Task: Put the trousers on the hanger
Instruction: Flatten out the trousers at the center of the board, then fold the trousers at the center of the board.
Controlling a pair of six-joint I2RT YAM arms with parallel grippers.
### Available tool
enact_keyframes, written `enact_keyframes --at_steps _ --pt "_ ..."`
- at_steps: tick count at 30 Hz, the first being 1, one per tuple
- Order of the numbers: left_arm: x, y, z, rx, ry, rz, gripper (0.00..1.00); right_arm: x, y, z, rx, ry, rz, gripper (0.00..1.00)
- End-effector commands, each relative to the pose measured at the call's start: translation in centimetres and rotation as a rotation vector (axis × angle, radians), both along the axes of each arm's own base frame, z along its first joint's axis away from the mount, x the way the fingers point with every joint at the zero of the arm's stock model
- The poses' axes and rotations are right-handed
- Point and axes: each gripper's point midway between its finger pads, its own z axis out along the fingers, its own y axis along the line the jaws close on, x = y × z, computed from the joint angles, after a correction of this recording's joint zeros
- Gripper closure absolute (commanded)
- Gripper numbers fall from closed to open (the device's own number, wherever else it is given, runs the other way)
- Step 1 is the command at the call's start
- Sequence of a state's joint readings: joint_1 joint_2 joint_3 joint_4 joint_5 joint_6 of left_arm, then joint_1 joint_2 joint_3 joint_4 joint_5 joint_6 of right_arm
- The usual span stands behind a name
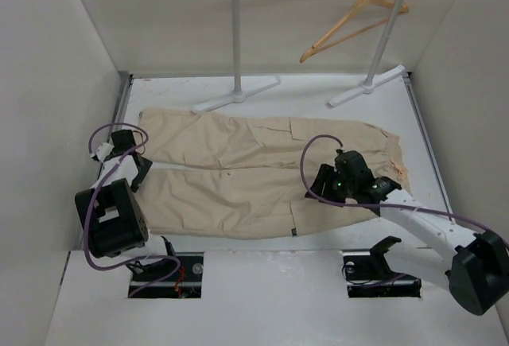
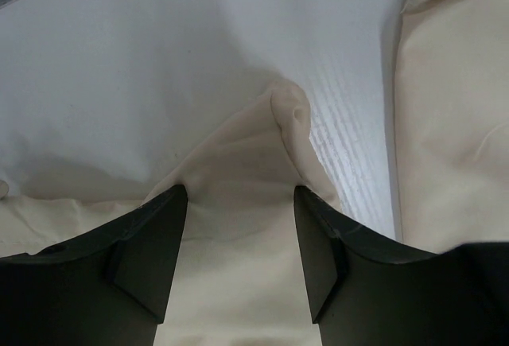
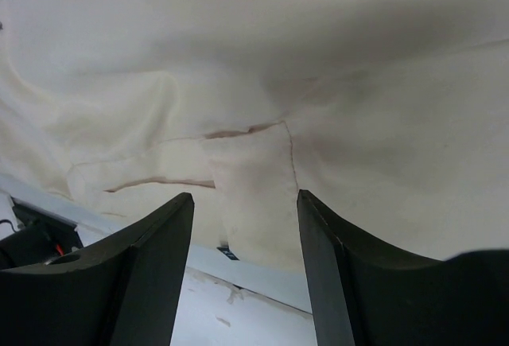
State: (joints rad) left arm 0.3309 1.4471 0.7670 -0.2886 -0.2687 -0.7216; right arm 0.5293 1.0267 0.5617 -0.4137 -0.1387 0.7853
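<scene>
The long beige soft-cloth trousers (image 1: pixel 238 179) lie spread flat on the white worktop (image 1: pixel 318 91). Their two legs run towards the left and the gathered waistband lies at the right. A small dark label (image 1: pixel 293 231) sits at the near edge of the nearer leg.

The left claw (image 1: pixel 138 171) is down at the cuff end of the legs. In the left wrist view its two dark fingers (image 2: pixel 151 242) stand well apart. A rumpled corner of the cloth (image 2: pixel 238 155) lies in the gap between them, not pinched. Bare worktop shows beyond that corner, and the other leg runs along the right side of the view.

The right claw (image 1: pixel 322 183) hangs over the upper part of the trousers, near the waistband. In the right wrist view its fingers (image 3: pixel 159 258) are likewise spread wide and grip nothing. Between them are cloth (image 3: pixel 318 83), a stitched pocket seam and the small label (image 3: pixel 226 251).

The light tan wooden triangular hanger (image 1: pixel 350 24) hangs tilted by its thin hook from the top rail of a white metal tube rack (image 1: pixel 237 36). The rack stands at the far side of the worktop, well apart from both claws. Its two flat feet rest just beyond the far trouser leg.
</scene>
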Motion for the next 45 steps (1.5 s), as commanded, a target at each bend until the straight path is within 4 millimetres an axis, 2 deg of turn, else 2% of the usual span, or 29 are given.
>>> enact_keyframes --at_steps 1,3,4,6,8,10,12,14,21,25,29,30,32,33,34,36,38,40,42,43,45 --pt "2.7 0.6 3.2 0.049 -0.106 -0.026 0.46 1.5 1.8 2.9 0.041 -0.066 0.018 0.40" --pt "2.3 0.5 5.2 0.083 -0.156 -0.018 0.46 1.8 2.2 3.6 0.039 -0.084 0.022 0.40" --pt "1.4 0.4 6.2 0.098 -0.168 -0.009 0.46 1.9 2.3 3.9 0.038 -0.093 0.024 0.40" --pt "-0.5 0.3 7.5 0.122 -0.174 0.008 0.45 2.0 2.7 4.2 0.039 -0.104 0.033 0.40" --pt "-3.3 0.4 8.2 0.137 -0.162 0.042 0.44 1.8 3.1 4.3 0.044 -0.109 0.049 0.39" --pt "-6.8 0.5 7.7 0.127 -0.123 0.103 0.46 1.5 3.4 4.0 0.048 -0.110 0.068 0.39" --pt "-10.0 0.7 6.3 0.094 -0.074 0.185 0.49 1.1 3.7 3.6 0.054 -0.105 0.084 0.42" --pt "-11.9 0.7 4.7 0.047 -0.041 0.240 0.51 0.8 3.8 3.4 0.061 -0.101 0.097 0.43" --pt "-12.9 0.6 1.0 -0.097 -0.001 0.349 0.54 -0.3 3.8 2.7 0.070 -0.083 0.143 0.39" --pt "-12.4 1.1 -0.8 -0.113 0.025 0.371 0.54 -0.6 3.6 2.8 0.071 -0.089 0.147 0.38" --pt "-11.4 1.5 -1.5 -0.115 0.018 0.366 0.57 -0.6 3.2 2.9 0.069 -0.093 0.136 0.38" --pt "-11.3 1.5 -1.9 -0.120 0.022 0.365 0.60 -0.5 3.1 3.0 0.067 -0.096 0.128 0.38" --pt "-10.9 1.7 -2.3 -0.127 0.002 0.375 0.72 -0.4 2.8 3.3 0.071 -0.102 0.115 0.38" --pt "-10.7 1.8 -2.4 -0.130 -0.011 0.380 0.82 -0.3 2.8 3.5 0.073 -0.105 0.108 0.38" --pt "-10.6 1.9 -2.1 -0.136 -0.031 0.391 0.90 -0.3 2.6 3.7 0.076 -0.109 0.103 0.38" --pt "-10.6 2.0 -0.4 -0.129 -0.085 0.410 0.98 -0.1 2.1 4.1 0.078 -0.118 0.073 0.39" --pt "-10.7 1.9 2.1 -0.092 -0.144 0.418 1.00 0.3 1.1 4.6 0.071 -0.134 0.018 0.40" --pt "-12.0 1.6 4.5 -0.038 -0.158 0.428 1.00 0.7 -0.5 4.2 0.039 -0.127 -0.053 0.44" --pt "-13.4 1.6 6.7 0.029 -0.131 0.430 1.00 0.6 -3.1 3.1 -0.032 -0.080 -0.143 0.55" --pt "-13.9 1.7 7.4 0.066 -0.113 0.427 1.00 0.7 -4.3 2.9 -0.054 -0.073 -0.188 0.64" --pt "-13.9 2.0 8.4 0.117 -0.132 0.419 0.99 0.9 -6.8 2.9 -0.077 -0.080 -0.285 0.80"
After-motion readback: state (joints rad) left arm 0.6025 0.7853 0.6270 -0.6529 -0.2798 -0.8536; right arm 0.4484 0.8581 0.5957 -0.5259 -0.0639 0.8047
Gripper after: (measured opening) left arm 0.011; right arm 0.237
